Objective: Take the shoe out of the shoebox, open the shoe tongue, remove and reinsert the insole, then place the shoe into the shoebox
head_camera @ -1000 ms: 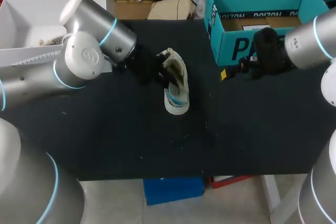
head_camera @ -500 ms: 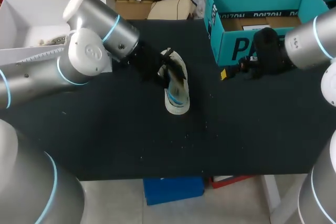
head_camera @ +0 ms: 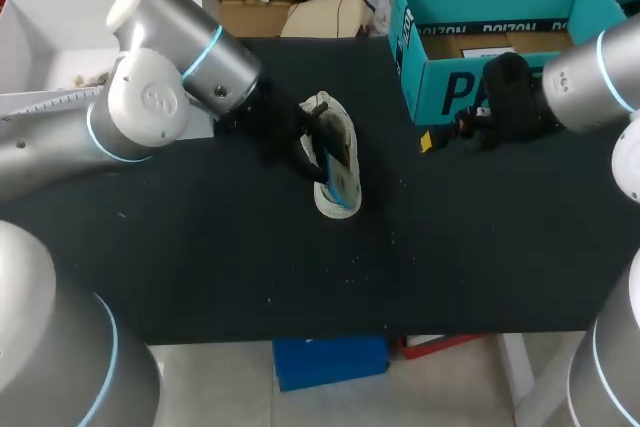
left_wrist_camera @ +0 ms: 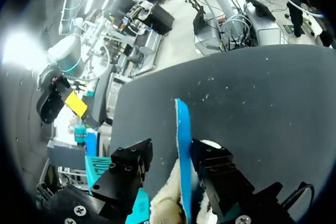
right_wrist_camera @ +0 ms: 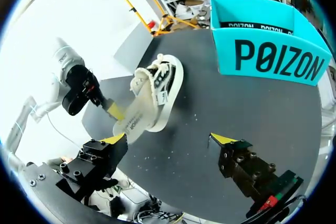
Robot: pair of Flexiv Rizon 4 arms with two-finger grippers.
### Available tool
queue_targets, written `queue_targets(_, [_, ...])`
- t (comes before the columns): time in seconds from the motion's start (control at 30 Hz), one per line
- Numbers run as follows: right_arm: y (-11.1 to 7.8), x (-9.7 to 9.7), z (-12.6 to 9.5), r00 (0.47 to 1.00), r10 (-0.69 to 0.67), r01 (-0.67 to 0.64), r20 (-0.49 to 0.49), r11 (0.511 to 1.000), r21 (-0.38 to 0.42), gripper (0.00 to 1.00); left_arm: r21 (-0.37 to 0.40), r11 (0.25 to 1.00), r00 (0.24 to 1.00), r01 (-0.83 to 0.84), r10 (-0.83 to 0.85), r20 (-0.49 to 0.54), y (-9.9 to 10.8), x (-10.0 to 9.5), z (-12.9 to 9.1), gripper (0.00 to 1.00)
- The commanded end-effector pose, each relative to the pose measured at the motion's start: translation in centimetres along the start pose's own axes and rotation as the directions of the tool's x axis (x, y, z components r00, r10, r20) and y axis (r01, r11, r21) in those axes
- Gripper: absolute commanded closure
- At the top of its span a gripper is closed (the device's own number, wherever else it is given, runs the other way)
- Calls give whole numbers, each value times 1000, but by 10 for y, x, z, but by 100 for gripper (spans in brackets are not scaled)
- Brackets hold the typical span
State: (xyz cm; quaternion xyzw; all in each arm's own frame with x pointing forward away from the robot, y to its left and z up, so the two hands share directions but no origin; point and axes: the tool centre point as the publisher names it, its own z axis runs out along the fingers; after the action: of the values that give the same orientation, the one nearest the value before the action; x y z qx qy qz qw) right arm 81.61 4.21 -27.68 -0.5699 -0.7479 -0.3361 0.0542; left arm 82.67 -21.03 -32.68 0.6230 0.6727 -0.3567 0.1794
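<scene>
Insole stands between left jaws, seemingly pinched, over shoe.

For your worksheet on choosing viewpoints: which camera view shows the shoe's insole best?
The right wrist view: the insole shows its broad pale face, sticking out of the shoe. The left wrist view catches it edge-on, a thin blue line; the head view shows only a short blue strip at the shoe.
</scene>
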Motion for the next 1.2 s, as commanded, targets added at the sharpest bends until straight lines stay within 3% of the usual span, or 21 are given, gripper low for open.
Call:
queue_targets(0.03, [1, 1, 0, 1000, 1, -1, 3, 1000, 2, 0, 28, 1000, 999, -8, 9, -31, -1, -1, 7, 55])
queue_targets(0.07, [1, 1, 0, 1000, 1, -1, 3, 1000, 2, 0, 33, 999, 999, -7, 8, -34, -2, 0, 9, 56])
queue_targets(0.13, [1, 1, 0, 1000, 1, -1, 3, 1000, 2, 0, 38, 999, 999, -5, 6, -43, -4, 1, 10, 69])
queue_targets(0.2, [1, 1, 0, 1000, 1, -1, 3, 1000, 2, 0, 41, 999, 999, -2, 4, -48, -5, 3, 10, 94])
queue_targets(0.23, [1, 1, 0, 1000, 1, -1, 3, 1000, 2, 0, 45, 999, 999, -1, 3, -50, -5, 3, 10, 100])
queue_targets(0.43, [1, 1, 0, 1000, 1, -1, 3, 1000, 2, 0, 52, 999, 999, 4, -2, -43, -4, 5, 9, 100])
queue_targets(0.83, [1, 1, 0, 1000, 1, -1, 3, 1000, 2, 0, -51, 999, 998, 18, -21, -57, 30, -7, 15, 100])
queue_targets(1.2, [1, 1, 0, 1000, 1, -1, 3, 1000, 2, 0, -112, 993, 993, 23, -36, -115, 44, -6, 15, 100])
